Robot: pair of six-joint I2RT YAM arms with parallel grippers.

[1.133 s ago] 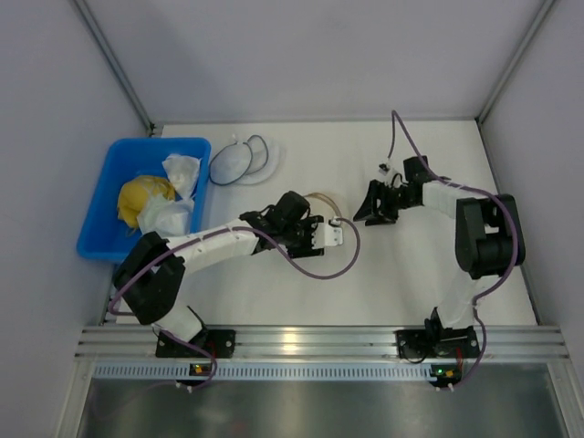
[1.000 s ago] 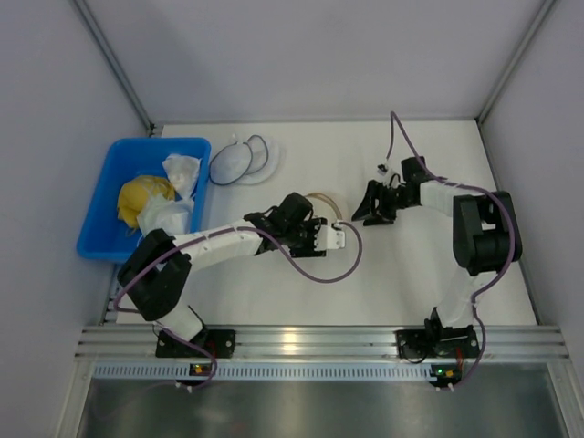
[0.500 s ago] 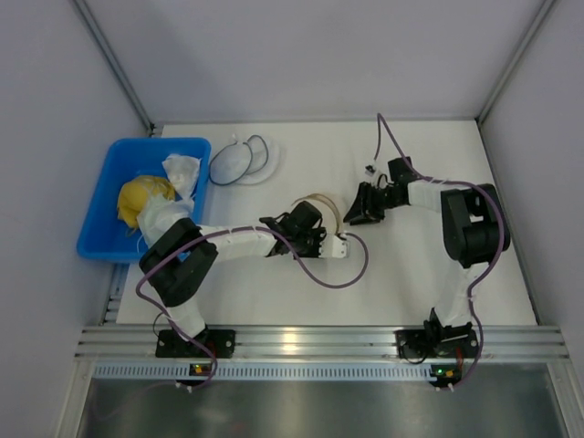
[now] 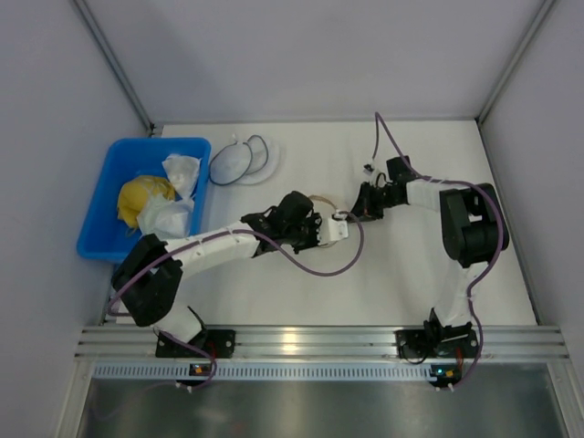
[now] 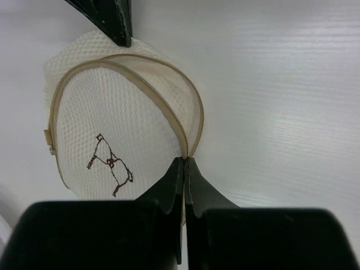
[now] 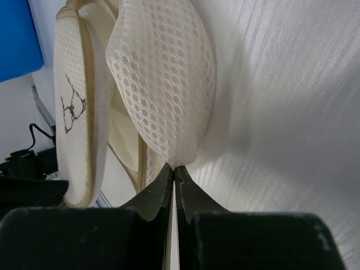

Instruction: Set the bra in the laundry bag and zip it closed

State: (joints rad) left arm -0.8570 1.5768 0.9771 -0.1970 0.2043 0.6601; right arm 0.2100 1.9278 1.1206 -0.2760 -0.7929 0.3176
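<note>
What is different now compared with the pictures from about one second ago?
The right gripper moved left across the table to the laundry bag and closed on its mesh edge. The left gripper, already beside the bag, closed on its tan rim. The blue bin with its contents and the black-rimmed mesh pouch stayed where they were.

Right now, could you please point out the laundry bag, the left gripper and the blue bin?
laundry bag (image 5: 112, 112): left wrist view, on its white mesh face.
left gripper (image 5: 184, 162): left wrist view, where its closed fingertips meet.
blue bin (image 4: 100, 208): top external view, on its left wall.
</note>
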